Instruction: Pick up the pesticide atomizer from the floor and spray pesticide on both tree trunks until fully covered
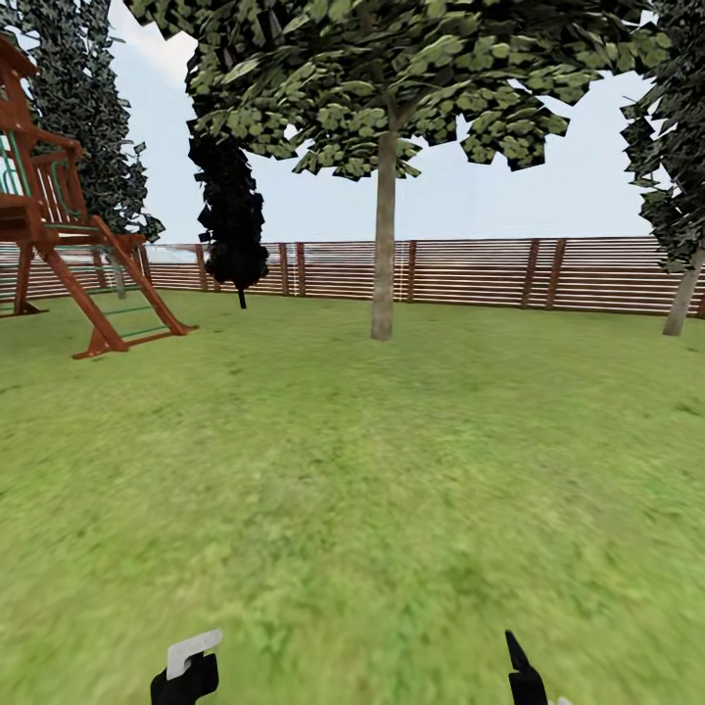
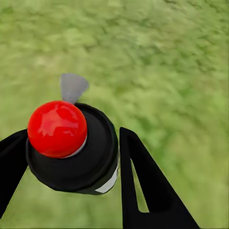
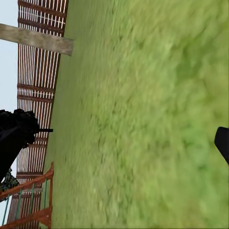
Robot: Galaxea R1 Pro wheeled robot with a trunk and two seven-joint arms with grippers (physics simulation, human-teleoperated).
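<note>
Across the wide green lawn [image 1: 352,470] ahead of us, a brown horizontal-slat wooden fence [image 1: 470,272] closes the garden under a pale sky. We count two broad-crowned trees: one straight ahead with a mottled grey-brown trunk [image 1: 383,235], and one at the right edge with a leaning trunk [image 1: 682,294]. We also count two dark narrow cypress-like trees, one [image 1: 232,211] before the fence and one [image 1: 83,117] behind the red-brown wooden play frame [image 1: 59,206] at the left. Our left claw [image 2: 71,157] is clenched on the black pesticide atomizer with a red round cap and grey nozzle [image 2: 71,143], held low over the grass. Our right claw [image 1: 527,676] is released.
</note>
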